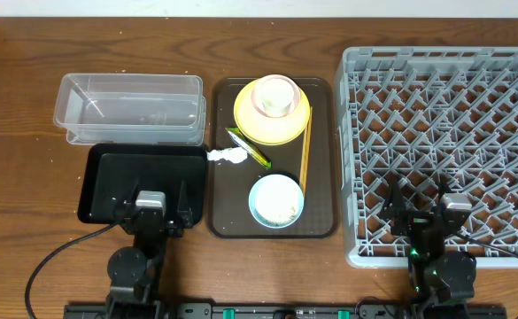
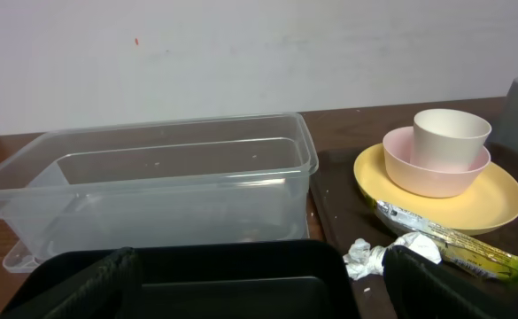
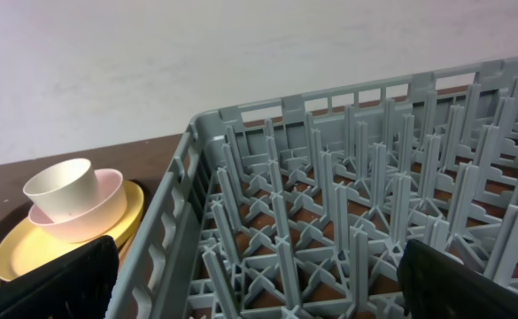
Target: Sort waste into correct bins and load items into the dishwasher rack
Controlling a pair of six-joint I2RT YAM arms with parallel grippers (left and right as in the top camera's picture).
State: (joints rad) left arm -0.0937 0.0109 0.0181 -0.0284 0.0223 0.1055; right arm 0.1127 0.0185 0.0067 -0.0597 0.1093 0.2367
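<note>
Left hand (image 2: 260,270) and right hand (image 3: 259,279) are hanging wide open, empty; crumpled tissue (image 2: 362,258) is looking soft, pinchable anywhere.

Overhead looks down on the brown wooden table (image 1: 19,106); low wrist views face the white wall (image 2: 241,53), sharing the round yellow plate (image 2: 506,204).

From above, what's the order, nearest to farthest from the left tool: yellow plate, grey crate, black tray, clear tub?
1. Black tray, directly beneath the left tool.
2. Clear tub, just beyond the tray.
3. Yellow plate, off to the right, in the middle.
4. Grey crate, far right.
</note>
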